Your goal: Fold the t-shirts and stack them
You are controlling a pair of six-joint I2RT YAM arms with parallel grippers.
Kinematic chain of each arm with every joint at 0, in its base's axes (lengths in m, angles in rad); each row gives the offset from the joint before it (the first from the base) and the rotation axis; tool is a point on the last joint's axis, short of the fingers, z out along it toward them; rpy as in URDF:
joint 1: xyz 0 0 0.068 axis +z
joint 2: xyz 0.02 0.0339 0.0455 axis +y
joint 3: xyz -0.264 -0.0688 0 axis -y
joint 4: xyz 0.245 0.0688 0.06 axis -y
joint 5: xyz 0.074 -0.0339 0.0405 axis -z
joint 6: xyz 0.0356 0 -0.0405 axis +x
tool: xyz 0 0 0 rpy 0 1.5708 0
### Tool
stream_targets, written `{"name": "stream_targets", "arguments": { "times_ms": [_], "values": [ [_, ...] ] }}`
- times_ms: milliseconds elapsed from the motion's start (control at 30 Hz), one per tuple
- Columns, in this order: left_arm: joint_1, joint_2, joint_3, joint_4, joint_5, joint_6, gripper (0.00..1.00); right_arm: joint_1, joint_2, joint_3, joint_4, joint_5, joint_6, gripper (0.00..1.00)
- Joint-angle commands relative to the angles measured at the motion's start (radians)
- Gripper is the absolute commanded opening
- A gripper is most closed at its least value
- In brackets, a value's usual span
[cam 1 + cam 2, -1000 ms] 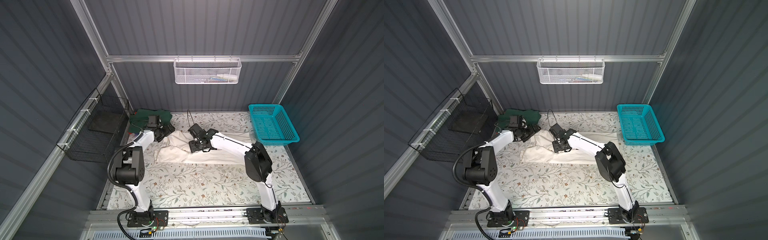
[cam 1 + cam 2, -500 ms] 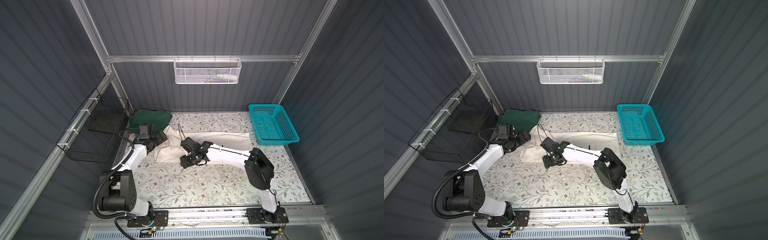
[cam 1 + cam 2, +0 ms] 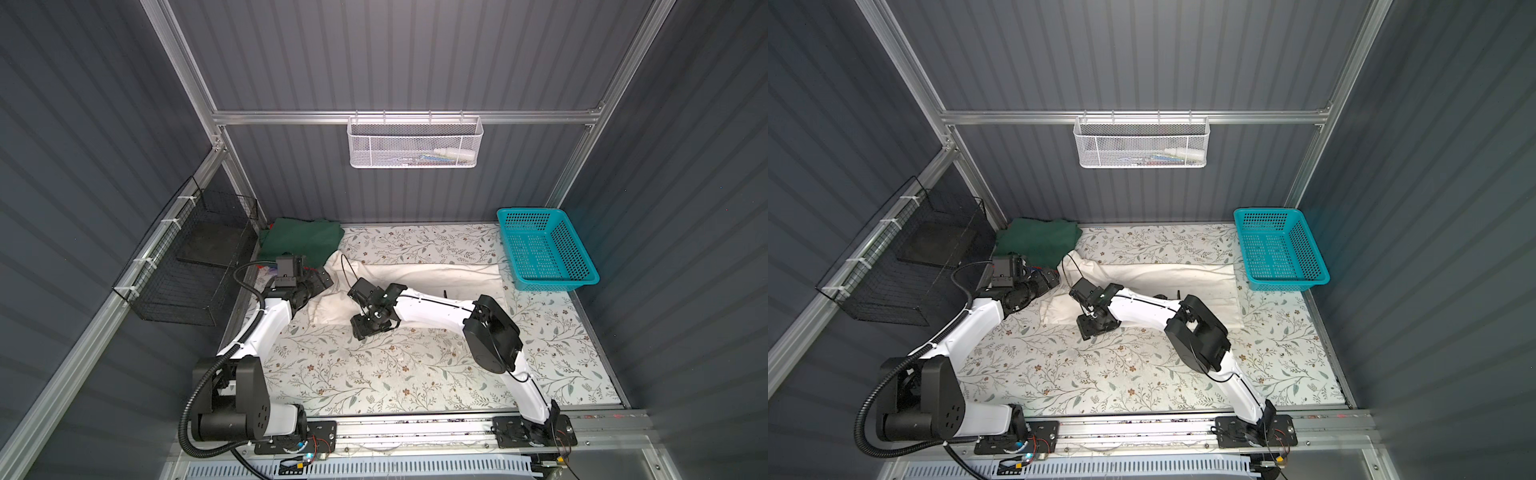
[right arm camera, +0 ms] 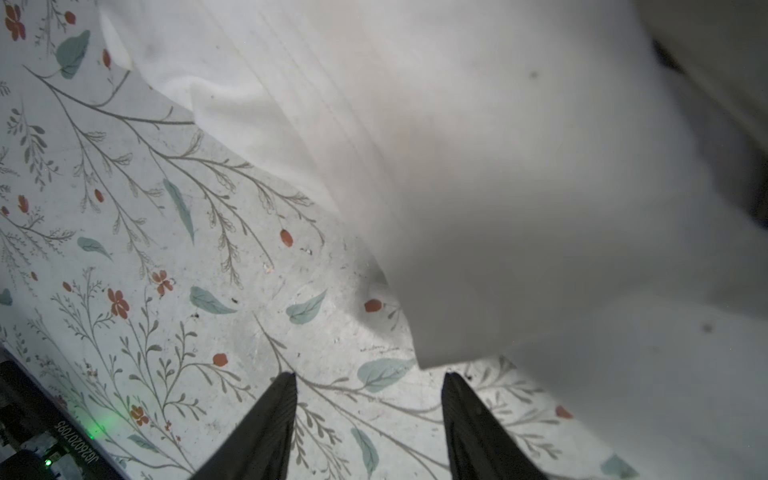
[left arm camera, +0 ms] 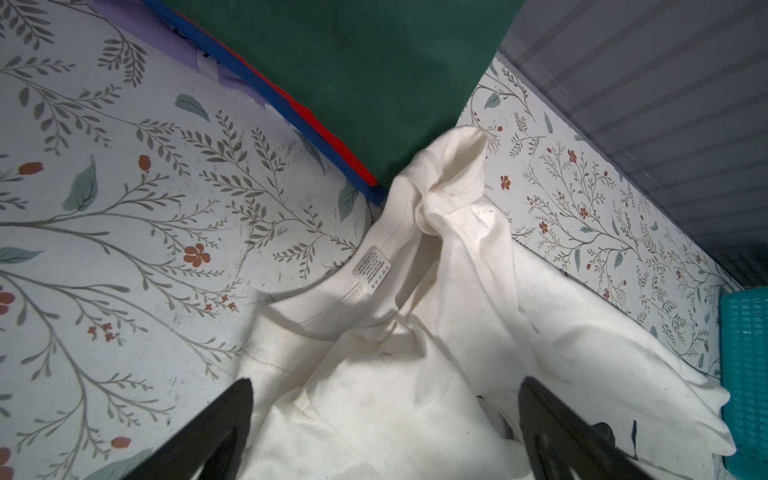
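White tee lies crumpled on surface, its bunched end touching green tee. Left hand gapes over that end; right hand apart, empty, at edge farther from green tee, likely lining up a fold.

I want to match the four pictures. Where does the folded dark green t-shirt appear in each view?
Top view: the green t-shirt lies in the far left corner of the table.
Top view: the same far left corner.
Left wrist view: just behind the bunched tip of the white t-shirt.
Right wrist view: not in it.
Shared landmark: the white t-shirt, visible in all four.
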Motion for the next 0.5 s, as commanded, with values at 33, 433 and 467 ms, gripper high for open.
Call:
{"name": "stream_targets", "arguments": {
  "times_ms": [33, 433, 467],
  "values": [
    [0.010, -0.022, -0.027, 0.000, -0.004, 0.023, 1.00, -0.012, 0.028, 0.058, -0.062, 0.048, 0.015, 0.56],
    [0.011, -0.012, -0.041, 0.014, 0.014, 0.025, 0.95, -0.040, 0.107, 0.154, -0.109, 0.082, 0.026, 0.39],
    [0.011, -0.010, -0.040, 0.015, 0.015, 0.025, 0.94, -0.041, 0.110, 0.162, -0.115, 0.085, 0.026, 0.36]
  ]
}}
